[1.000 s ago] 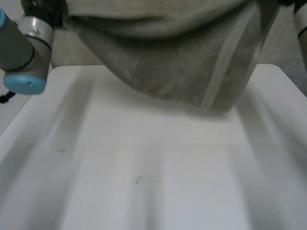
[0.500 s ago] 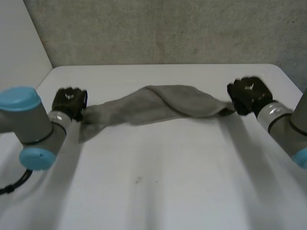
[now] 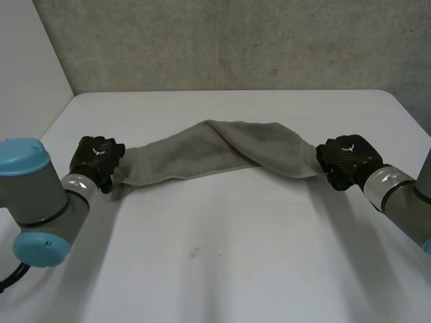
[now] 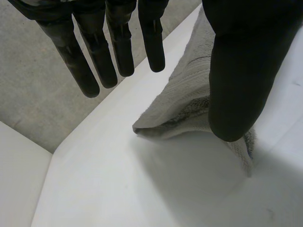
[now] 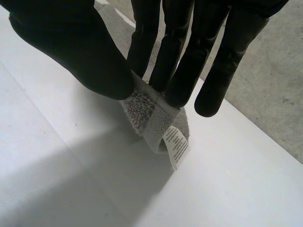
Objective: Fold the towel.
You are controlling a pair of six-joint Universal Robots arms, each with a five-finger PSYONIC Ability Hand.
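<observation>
Towel [image 3: 215,148] strung left to right across the table [image 3: 222,269], twisted, likely for spreading flat. Right hand [image 3: 347,161] pinching tagged corner between thumb and fingers; left hand [image 3: 97,158] at opposite end, fingers [image 4: 120,47] straight, clear of the cloth.

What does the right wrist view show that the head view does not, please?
The right wrist view brings out a white care label hanging from the corner of the towel, which is pinched between the thumb and fingers of the right hand. The head view gives the whole towel, stretched with a twist in it, and the left hand at its other end. Both show the right hand on the towel's end over the white table.
</observation>
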